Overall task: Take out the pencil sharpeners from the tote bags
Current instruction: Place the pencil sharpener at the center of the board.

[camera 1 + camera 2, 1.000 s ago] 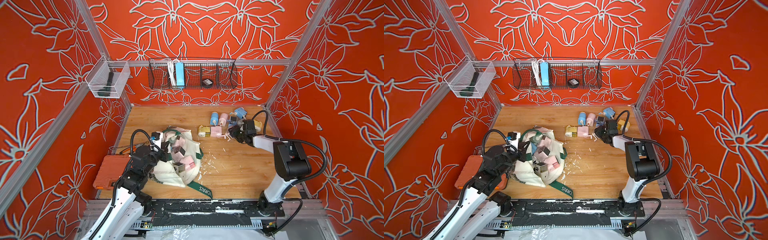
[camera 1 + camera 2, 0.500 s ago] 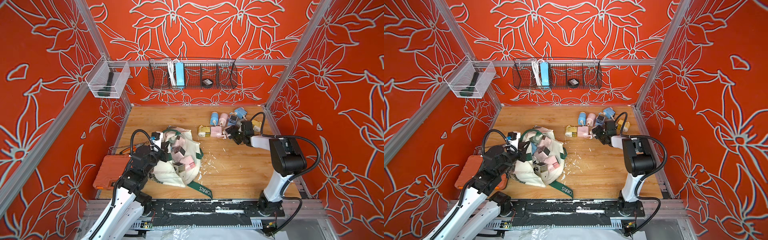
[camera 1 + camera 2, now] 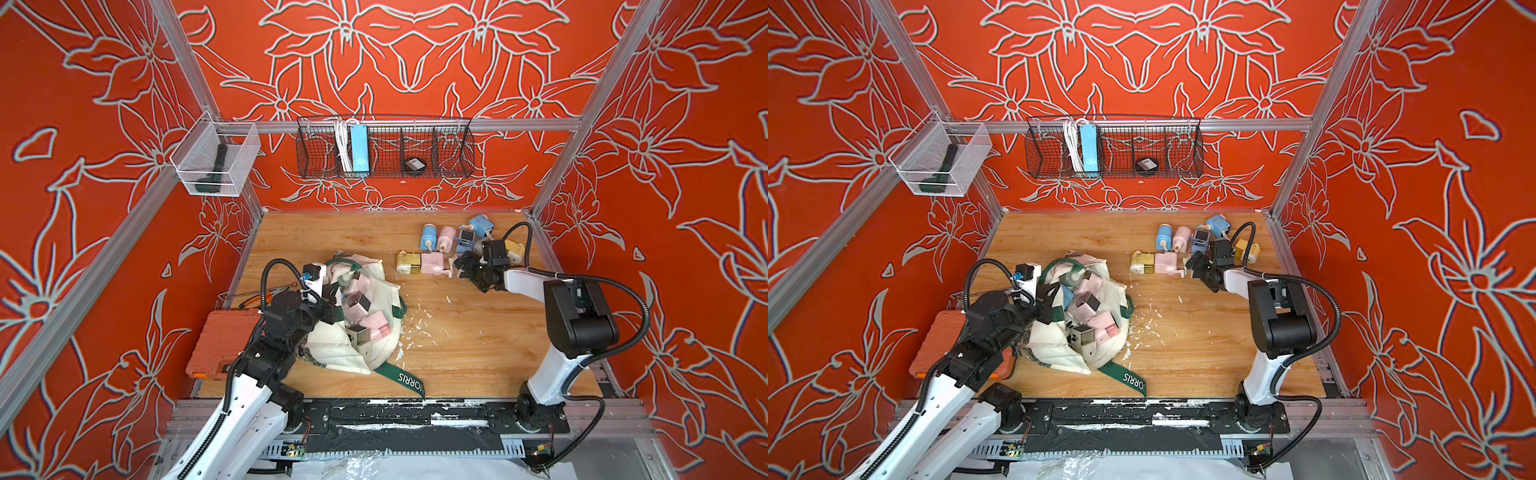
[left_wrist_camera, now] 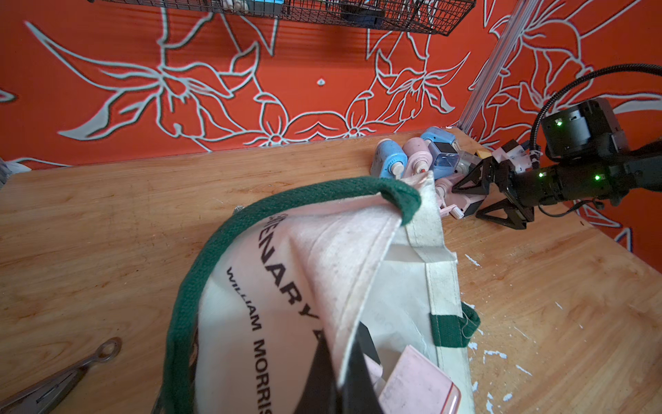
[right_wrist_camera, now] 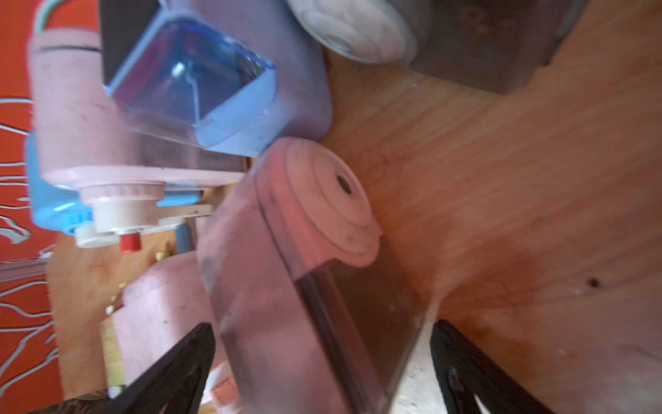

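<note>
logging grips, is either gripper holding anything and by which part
The left gripper pinches the tote bag by its cream rim cloth. The right gripper stands open around a pink sharpener, gripping nothing.

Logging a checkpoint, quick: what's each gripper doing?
Left gripper: closed on the rim of the tote bag.
Right gripper: open, straddling a pink pencil sharpener.

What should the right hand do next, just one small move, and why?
Probably back the right hand off the pink sharpener: its jaws stand open around it on the table, and more sharpeners lie in the tote bag.
</note>
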